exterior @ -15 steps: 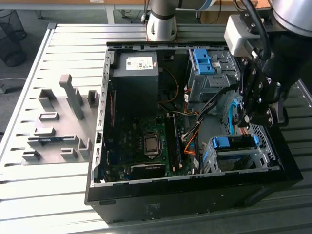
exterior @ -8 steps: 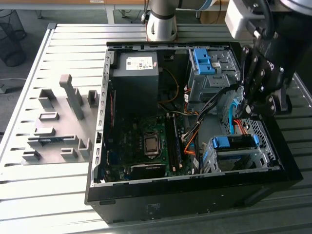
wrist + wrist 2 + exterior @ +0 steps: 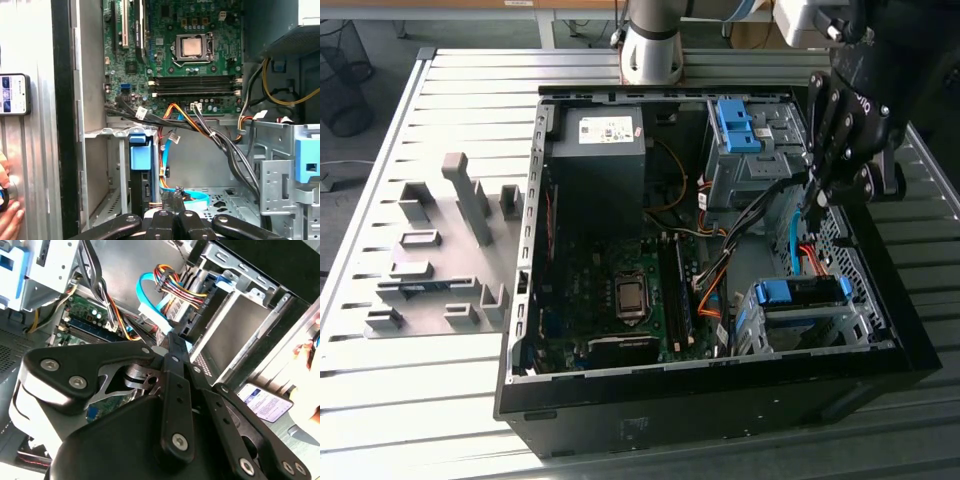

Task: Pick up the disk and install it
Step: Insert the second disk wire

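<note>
A smartphone (image 3: 12, 94) lies flat on the table just outside the open computer case's wall; its blue-and-white screen (image 3: 264, 402) faces up. A person's hand (image 3: 7, 210) rests on the table close to it. My gripper (image 3: 817, 195) hangs inside the case at the exterior view's right, over the gap between the two drive cages. Its black fingers (image 3: 168, 347) meet at the tips, shut with nothing between them. In the first wrist view the gripper (image 3: 172, 216) sits above blue and orange cables on the case floor.
The metal drive cage (image 3: 798, 312) at the case's front right holds a cabled drive with a blue rail (image 3: 140, 150). A second cage carries a blue bracket (image 3: 733, 122). The power-supply box (image 3: 598, 150), the motherboard (image 3: 620, 290) and grey fixtures (image 3: 440, 250) on the table fill the exterior view's left.
</note>
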`<state>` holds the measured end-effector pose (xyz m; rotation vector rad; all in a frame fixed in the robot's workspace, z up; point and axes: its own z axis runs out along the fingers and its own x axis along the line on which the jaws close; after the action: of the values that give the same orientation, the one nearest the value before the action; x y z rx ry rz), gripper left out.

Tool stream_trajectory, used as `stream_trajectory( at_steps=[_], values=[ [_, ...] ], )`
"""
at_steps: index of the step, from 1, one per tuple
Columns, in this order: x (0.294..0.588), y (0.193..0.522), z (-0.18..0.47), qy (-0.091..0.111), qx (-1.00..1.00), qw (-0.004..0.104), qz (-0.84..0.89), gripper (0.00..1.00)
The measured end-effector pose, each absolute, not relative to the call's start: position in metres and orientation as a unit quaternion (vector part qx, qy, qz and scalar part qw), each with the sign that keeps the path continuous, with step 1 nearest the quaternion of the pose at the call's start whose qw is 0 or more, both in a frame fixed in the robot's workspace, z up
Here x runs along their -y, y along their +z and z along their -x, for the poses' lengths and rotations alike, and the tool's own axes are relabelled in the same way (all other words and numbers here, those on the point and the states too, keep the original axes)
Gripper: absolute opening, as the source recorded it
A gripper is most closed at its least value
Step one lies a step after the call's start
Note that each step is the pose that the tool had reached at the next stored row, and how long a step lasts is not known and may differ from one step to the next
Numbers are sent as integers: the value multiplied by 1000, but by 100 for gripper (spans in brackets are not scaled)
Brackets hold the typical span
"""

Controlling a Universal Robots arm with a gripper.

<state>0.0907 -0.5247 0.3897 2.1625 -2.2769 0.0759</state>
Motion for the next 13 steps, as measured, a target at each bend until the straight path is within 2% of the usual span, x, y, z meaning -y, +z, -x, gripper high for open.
stream_trajectory(
  at_steps=[4, 5, 6, 7, 13],
  values=[
    [522, 390, -91, 24, 725, 2, -688, 11],
    [521, 389, -92, 24, 725, 2, -688, 17],
    [521, 389, -92, 24, 725, 2, -688, 17],
    [520, 389, -92, 24, 725, 2, -688, 24],
    [517, 386, -94, 24, 726, 2, -687, 24]
  ],
)
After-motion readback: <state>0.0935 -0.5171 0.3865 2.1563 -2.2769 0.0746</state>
